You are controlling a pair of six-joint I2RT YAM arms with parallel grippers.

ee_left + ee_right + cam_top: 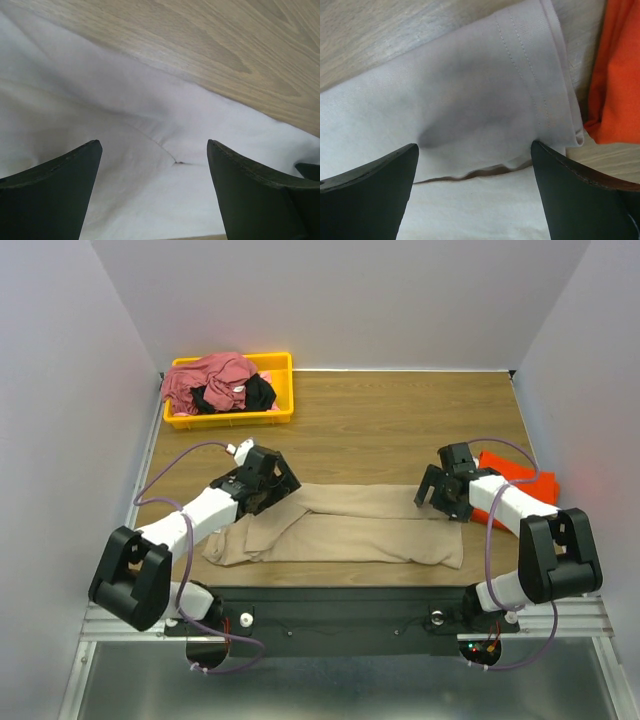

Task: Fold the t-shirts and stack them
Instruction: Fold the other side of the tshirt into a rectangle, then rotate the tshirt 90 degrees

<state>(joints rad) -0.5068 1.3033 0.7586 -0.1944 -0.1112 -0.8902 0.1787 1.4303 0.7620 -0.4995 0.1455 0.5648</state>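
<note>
Top external: tan tee [350, 525] looks half-folded, orange tee [520, 480] folded at three o'clock, tees [215, 380] in bin [230, 421] at eleven o'clock untouched; my left fingers [45, 195] and right fingers [365, 195] gape empty.

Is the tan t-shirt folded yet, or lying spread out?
Folded lengthwise, not finished: the tan t-shirt lies as a long narrow band across the table, and the right wrist view shows one layer lapped over another.

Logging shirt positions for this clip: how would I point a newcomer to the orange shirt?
Find the wooden table and follow it to its right edge. There lies the orange-red t-shirt, bunched compactly. It is the only vivid one: the tan t-shirt stretches across the middle, and the rose shirt and black shirt sit heaped in the yellow bin.
</note>
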